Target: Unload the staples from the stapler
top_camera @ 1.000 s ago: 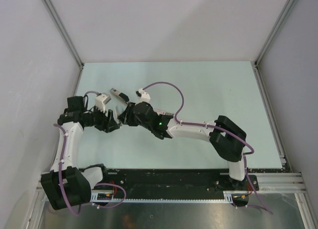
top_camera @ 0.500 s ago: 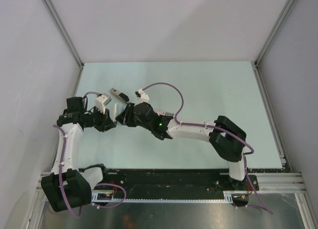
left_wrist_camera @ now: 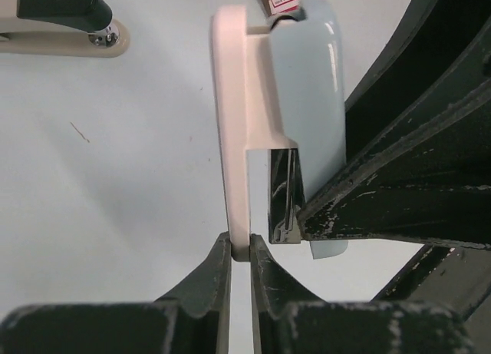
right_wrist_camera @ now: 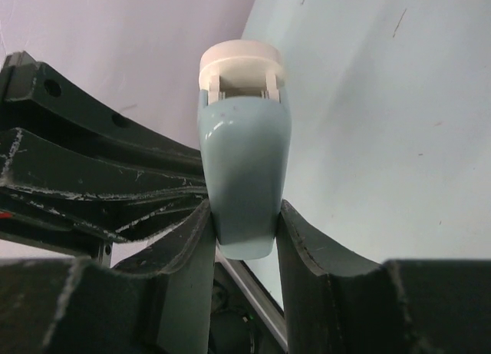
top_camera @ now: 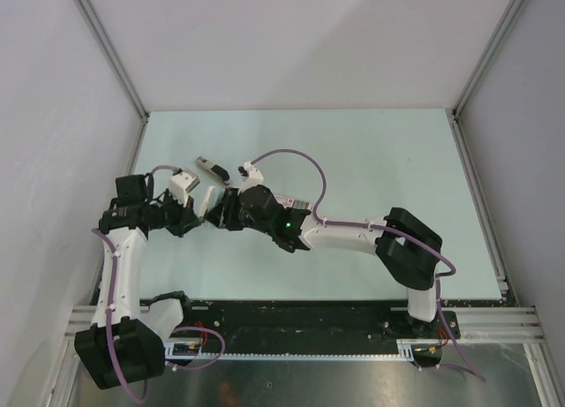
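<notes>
A small stapler (left_wrist_camera: 295, 85) with a pale blue cover and a cream-pink base is held between both grippers above the table. It is swung open: the base (left_wrist_camera: 234, 124) stands apart from the cover. My left gripper (left_wrist_camera: 240, 250) is shut on the near end of the base. My right gripper (right_wrist_camera: 244, 216) is shut on the blue cover (right_wrist_camera: 244, 154). A dark metal magazine (left_wrist_camera: 284, 204) shows under the cover, with thin bright lines in it. Whether those are staples I cannot tell. In the top view the stapler (top_camera: 212, 198) sits between the two gripper heads.
A second, longer beige stapler with a black top (left_wrist_camera: 61, 20) (top_camera: 210, 168) lies on the table just beyond the grippers. The pale green table (top_camera: 380, 160) is walled by white panels on the left, back and right.
My left gripper has shut on the end of the stapler's base. The left arm has shifted slightly to the front. The right gripper keeps its hold.
</notes>
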`<state>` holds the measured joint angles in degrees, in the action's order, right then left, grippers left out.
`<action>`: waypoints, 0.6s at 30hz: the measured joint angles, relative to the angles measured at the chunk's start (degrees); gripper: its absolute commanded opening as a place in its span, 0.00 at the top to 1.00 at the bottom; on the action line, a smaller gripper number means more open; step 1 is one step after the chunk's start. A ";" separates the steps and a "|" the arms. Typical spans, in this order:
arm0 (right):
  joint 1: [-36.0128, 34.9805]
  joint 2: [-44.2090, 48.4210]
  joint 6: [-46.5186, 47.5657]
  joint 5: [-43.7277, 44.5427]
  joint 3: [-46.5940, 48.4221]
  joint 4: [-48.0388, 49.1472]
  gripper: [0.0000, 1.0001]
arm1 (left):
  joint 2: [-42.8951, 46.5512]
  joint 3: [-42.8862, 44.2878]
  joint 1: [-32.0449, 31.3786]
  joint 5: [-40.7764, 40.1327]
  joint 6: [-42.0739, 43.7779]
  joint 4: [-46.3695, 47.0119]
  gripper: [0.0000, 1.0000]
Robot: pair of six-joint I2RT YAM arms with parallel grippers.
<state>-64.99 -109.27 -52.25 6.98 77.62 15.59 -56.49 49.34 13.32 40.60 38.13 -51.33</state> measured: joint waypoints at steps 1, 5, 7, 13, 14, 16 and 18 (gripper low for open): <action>0.02 0.33 0.57 -0.52 -0.35 -0.02 1.00 | 0.28 0.00 -0.07 -0.04 0.55 -0.09 0.99; 0.24 1.99 2.47 -2.71 -2.29 0.00 1.00 | 0.72 0.00 -0.55 0.11 2.73 -1.09 1.00; 0.63 3.13 3.48 -4.72 -3.54 -0.28 1.00 | 0.55 0.00 -0.44 -1.62 4.24 -0.68 1.00; 2.12 4.26 6.32 -9.94 -4.96 -0.57 1.00 | -0.31 0.00 -0.42 -4.17 7.61 -0.44 1.00; 2.29 4.31 7.02 -10.84 -5.07 -0.72 1.00 | -0.46 0.00 -0.42 -4.63 8.44 -0.46 1.00; 2.69 4.39 8.50 -12.74 -5.20 -1.01 1.00 | -0.48 -0.02 -0.42 -5.40 10.16 -0.44 1.00; 3.17 4.42 10.36 -14.97 -5.20 -1.36 1.00 | -0.13 -0.26 -0.42 -6.08 12.50 -0.15 1.00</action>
<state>-61.82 -104.86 -41.89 -7.99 72.42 14.24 -56.62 49.08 12.91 34.52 50.63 -51.48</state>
